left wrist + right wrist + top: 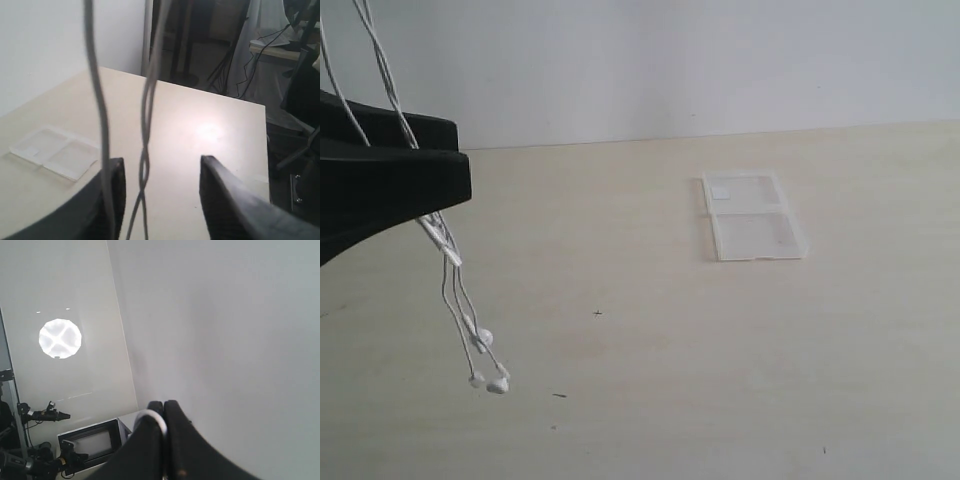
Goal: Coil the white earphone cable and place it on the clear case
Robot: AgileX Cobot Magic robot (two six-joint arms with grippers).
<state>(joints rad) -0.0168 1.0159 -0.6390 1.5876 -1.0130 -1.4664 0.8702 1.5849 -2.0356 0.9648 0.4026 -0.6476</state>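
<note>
The white earphone cable [448, 250] is being held up off the table [650, 400] at the left of the scene. Its strands are running out past the top of the exterior view. The earbuds [490, 378] are dangling well above the table.

The exterior view and the left wrist view show how the left gripper [162, 162] stands. Its jaws are about half open and closing, with nothing clamped. Twisted strands are hanging down through the gap, and one strand is passing just beside one finger [114, 195].

The right gripper [163, 407] is being shown only in the right wrist view, not in the exterior view. Its jaws are pressed together on a white loop of the cable and are pointed at a pale wall.

The clear case [755, 215] is lying flat and opened out on the far right part of the table, well apart from the cable. It is also being seen in the left wrist view.
</note>
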